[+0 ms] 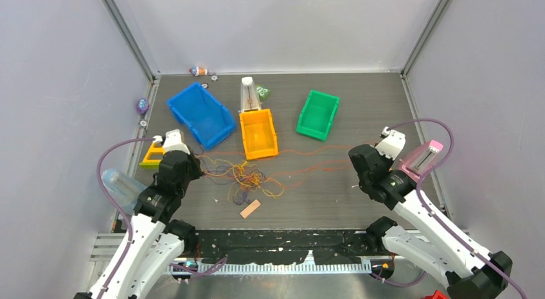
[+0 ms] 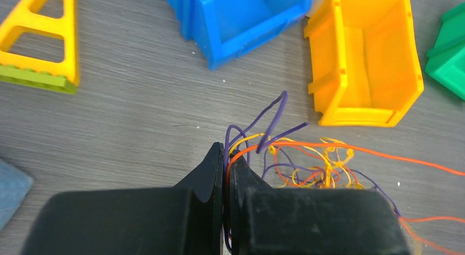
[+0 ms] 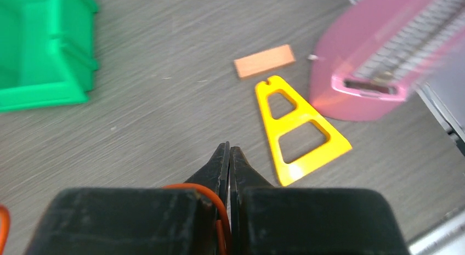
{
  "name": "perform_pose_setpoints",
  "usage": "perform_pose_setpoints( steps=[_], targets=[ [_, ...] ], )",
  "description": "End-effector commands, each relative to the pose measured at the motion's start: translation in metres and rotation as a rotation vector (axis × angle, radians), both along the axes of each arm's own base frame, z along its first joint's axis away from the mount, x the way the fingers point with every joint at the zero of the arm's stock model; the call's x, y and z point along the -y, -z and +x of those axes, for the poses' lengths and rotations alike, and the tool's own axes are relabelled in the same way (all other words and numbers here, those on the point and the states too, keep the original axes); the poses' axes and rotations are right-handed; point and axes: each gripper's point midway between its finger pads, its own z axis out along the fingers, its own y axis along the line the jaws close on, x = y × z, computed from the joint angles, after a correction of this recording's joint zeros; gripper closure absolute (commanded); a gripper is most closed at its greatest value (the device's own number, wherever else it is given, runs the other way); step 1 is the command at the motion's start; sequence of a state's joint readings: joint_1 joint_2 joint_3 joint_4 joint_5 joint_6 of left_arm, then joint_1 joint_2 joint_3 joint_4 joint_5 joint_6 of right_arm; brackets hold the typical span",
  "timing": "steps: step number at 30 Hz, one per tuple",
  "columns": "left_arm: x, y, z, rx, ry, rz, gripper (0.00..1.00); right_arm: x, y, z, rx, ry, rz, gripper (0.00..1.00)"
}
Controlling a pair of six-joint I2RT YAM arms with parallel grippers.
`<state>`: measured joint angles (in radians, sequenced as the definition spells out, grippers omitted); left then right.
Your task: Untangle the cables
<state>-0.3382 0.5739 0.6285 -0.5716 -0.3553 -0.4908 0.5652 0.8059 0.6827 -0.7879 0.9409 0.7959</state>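
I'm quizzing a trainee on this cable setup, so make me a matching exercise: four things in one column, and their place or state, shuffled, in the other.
1. left hand
2. right hand
3. blue bin
4. green bin

A. right of the orange bin, seen from the top view
B. shut on one orange cable
C. left of the orange bin, seen from the top view
D. shut on purple and orange cables

Pairs: 1-D, 2-B, 3-C, 4-A.

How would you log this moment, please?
left end effector: shut on cables | right end effector: shut on orange cable | tangle: unresolved
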Motion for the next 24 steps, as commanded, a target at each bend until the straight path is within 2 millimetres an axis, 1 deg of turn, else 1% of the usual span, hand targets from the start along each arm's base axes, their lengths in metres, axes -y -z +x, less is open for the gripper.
perform_pose_setpoints(
  steps=[1,2,3,4,5,6,7,8,9,10,11,12,13,14,15,19,22,24],
  targets=[
    [0.023,-0.012,0.010,0.070,0.097,-0.075,1.00,-0.039,-0.045,0.024,0.106,-0.296,0.040,0.95],
    [0.026,-0.013,0.010,0.075,0.118,-0.078,1.00,-0.052,-0.053,0.026,0.143,-0.367,0.085,0.95],
    [0.028,-0.013,0.010,0.074,0.131,-0.082,0.99,-0.058,-0.058,0.026,0.152,-0.413,0.081,0.95],
    [0.031,-0.013,0.010,0.071,0.146,-0.085,0.91,-0.072,-0.068,0.026,0.188,-0.491,0.125,0.95],
    [0.034,-0.014,0.010,0.072,0.167,-0.087,0.72,-0.080,-0.076,0.027,0.210,-0.541,0.126,0.95],
    [0.037,-0.014,0.010,0.062,0.186,-0.089,0.46,-0.092,-0.086,0.026,0.229,-0.615,0.149,0.95],
    [0.041,-0.014,0.008,0.047,0.203,-0.094,0.28,-0.100,-0.093,0.026,0.248,-0.656,0.162,0.95],
    [0.045,-0.014,0.008,0.035,0.227,-0.099,0.18,-0.113,-0.103,0.024,0.257,-0.738,0.180,0.95],
    [0.051,-0.016,0.007,0.031,0.265,-0.108,0.12,-0.120,-0.110,0.024,0.271,-0.778,0.188,0.95],
    [0.062,-0.019,0.007,0.037,0.326,-0.125,0.10,-0.134,-0.121,0.021,0.280,-0.855,0.204,0.95],
    [0.080,-0.025,0.006,0.059,0.432,-0.152,0.09,-0.140,-0.123,0.022,0.273,-0.887,0.209,0.95],
    [0.098,-0.033,0.003,0.085,0.541,-0.172,0.07,-0.150,-0.134,0.019,0.287,-0.950,0.223,0.95],
    [0.108,-0.040,0.002,0.098,0.586,-0.183,0.07,-0.156,-0.136,0.019,0.280,-0.979,0.226,0.95],
    [0.116,-0.045,0.001,0.116,0.637,-0.176,0.07,-0.165,-0.146,0.015,0.295,-1.040,0.237,0.95],
    [0.124,-0.053,0.000,0.142,0.678,-0.168,0.07,-0.173,-0.152,0.013,0.300,-1.084,0.250,0.95],
    [0.153,-0.087,-0.008,0.283,0.832,-0.168,0.06,-0.191,-0.166,0.006,0.326,-1.206,0.261,0.95],
    [0.178,-0.112,-0.019,0.401,0.955,-0.212,0.07,-0.202,-0.170,0.001,0.333,-1.283,0.268,0.95],
    [0.193,-0.124,-0.023,0.461,1.012,-0.224,0.07,-0.209,-0.169,-0.002,0.323,-1.328,0.279,0.95]
  ],
)
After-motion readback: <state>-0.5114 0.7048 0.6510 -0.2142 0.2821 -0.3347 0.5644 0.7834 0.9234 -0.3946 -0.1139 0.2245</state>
